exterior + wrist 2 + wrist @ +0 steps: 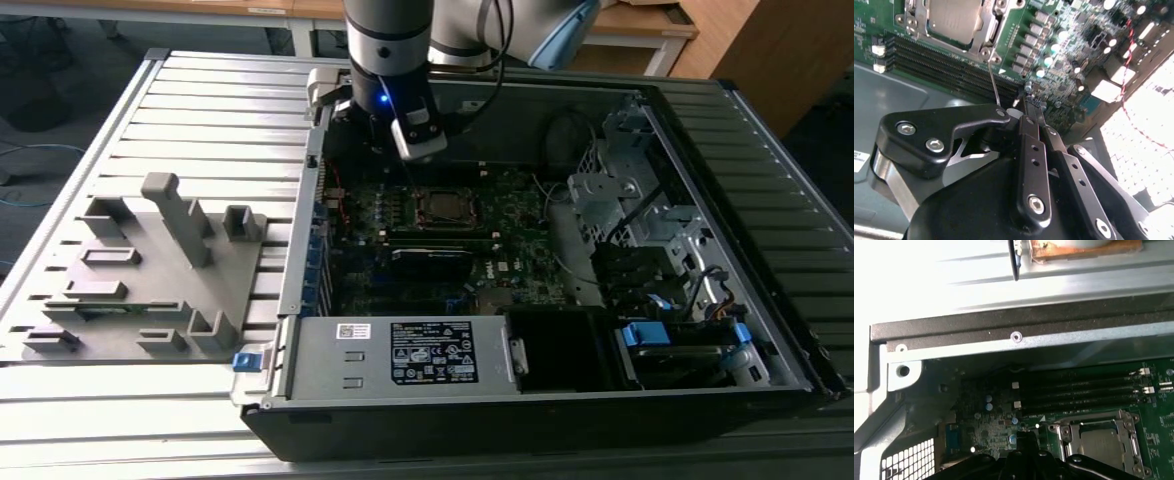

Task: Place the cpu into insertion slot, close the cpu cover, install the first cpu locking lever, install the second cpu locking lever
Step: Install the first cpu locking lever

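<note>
Between ten and eleven o'clock from the cpu (441,207) in the exterior view, cpu cover (985,30) down, the tool (1028,102), clenched empty, sits beside a locking lever (994,80), which seemingly needs a hooking press.

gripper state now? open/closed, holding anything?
Gripper: closed, fingers pressed together, nothing visible between them, tips close to the cpu cover.
</note>
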Available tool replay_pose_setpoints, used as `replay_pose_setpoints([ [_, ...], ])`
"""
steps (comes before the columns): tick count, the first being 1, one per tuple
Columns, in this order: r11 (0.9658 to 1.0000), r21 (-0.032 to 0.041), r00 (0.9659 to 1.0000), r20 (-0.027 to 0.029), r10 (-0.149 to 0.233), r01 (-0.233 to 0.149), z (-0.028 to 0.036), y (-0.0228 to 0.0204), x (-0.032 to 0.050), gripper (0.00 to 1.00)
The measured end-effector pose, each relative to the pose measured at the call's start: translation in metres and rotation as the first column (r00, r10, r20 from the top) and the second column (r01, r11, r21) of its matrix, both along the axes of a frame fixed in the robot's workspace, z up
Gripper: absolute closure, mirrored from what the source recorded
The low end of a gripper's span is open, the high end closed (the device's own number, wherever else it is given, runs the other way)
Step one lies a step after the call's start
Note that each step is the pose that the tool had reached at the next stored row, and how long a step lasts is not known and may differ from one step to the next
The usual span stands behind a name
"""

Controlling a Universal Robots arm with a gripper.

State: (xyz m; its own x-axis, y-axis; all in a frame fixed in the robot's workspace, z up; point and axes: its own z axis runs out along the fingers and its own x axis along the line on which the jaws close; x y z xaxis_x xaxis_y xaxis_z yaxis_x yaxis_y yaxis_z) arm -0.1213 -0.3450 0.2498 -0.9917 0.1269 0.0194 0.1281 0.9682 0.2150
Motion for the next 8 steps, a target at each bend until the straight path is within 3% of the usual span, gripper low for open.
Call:
replay_pose_setpoints([
  [8, 0.9983, 0.0584, 1.0000, 0.0001, 0.000, 0.000, 0.0000, -0.0011, 0.0000, 0.89],
])
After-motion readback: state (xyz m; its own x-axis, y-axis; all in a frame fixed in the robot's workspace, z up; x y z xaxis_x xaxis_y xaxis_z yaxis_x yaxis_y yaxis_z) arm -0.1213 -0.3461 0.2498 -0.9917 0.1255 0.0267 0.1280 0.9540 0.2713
